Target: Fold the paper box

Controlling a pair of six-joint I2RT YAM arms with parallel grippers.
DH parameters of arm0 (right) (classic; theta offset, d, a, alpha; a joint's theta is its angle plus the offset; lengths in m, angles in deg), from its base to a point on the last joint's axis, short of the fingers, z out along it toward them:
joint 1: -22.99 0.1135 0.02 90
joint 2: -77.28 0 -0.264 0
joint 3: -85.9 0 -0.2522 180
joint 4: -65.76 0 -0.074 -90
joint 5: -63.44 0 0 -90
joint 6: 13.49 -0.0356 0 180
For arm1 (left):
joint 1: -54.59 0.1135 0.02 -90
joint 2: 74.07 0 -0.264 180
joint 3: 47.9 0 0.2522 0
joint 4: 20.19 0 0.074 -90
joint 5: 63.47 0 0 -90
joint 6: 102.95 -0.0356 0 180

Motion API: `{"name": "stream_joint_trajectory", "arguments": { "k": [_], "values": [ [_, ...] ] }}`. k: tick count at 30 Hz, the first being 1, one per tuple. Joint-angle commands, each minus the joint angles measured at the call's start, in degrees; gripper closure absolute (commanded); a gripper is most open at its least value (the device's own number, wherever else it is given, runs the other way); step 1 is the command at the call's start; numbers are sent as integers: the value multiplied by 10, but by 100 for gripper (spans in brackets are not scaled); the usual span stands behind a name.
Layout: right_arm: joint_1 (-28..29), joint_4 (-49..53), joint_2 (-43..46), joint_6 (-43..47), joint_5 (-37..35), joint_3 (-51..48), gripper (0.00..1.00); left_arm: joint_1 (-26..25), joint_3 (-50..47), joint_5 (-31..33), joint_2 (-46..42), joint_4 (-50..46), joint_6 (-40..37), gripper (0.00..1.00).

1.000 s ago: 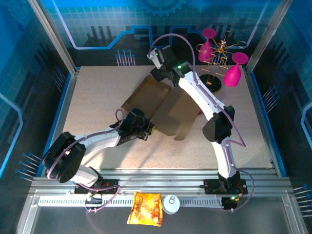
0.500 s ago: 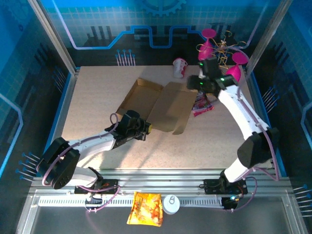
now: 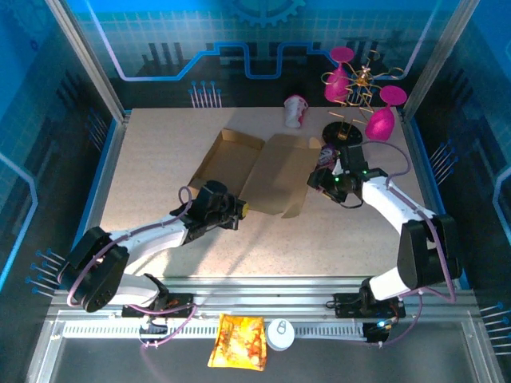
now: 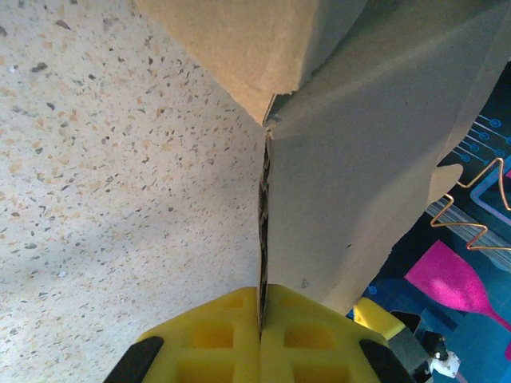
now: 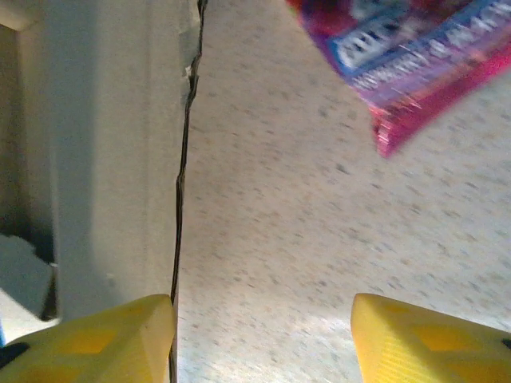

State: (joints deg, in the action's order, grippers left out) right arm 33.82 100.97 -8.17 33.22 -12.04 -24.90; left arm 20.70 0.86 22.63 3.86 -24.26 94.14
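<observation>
A purple snack packet [image 3: 326,156] lay just beside the right edge of the paper box [image 3: 254,169], partly hidden by the right gripper [image 3: 322,180]. That gripper's jaws stood spread wide with nothing between them, one jaw close to that edge. Past the box's far right corner a white cup [image 3: 295,111] lay on its side, and further right stood a wire stand with pink glasses [image 3: 361,88]. Left of the box the table [image 3: 152,159] was bare. The box sat mid-table: brown cardboard opened nearly flat, its left part a shallow tray, its right part a flat panel. The left gripper [image 3: 237,212] was clamped on its near edge.
</observation>
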Motion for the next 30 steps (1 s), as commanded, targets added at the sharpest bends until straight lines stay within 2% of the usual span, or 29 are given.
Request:
{"name": "stream_joint_trajectory", "arguments": {
  "k": [1, 3, 6, 8, 11, 19, 23, 26, 30],
  "values": [
    [16, -80, -24, -15, 60, 7, 40, 4, -2, -14, -10, 9, 6, 100],
    [26, -87, -38, -18, 59, 11, 44, 3, 1, -17, -9, 4, 3, 100],
    [40, -86, -53, -19, 47, 25, 54, 4, 3, -20, -10, 0, 1, 100],
    [44, -69, -58, -14, 32, 41, 56, 3, 4, -20, -13, -5, 0, 100],
    [46, -42, -40, -8, -7, 51, 53, 3, 3, -19, -17, -10, -1, 100],
    [32, -31, 42, -24, -32, 29, 44, 5, 0, -12, -23, -15, -1, 100],
    [19, -81, 43, -37, 5, -10, 37, 6, 1, -14, -21, -12, 0, 100],
    [19, -99, 4, -39, 47, -16, 37, 6, 3, -15, -19, -12, 0, 100],
    [26, -131, -15, -47, 59, -22, 38, 6, 5, -19, -16, -12, -2, 100]
  ]
}}
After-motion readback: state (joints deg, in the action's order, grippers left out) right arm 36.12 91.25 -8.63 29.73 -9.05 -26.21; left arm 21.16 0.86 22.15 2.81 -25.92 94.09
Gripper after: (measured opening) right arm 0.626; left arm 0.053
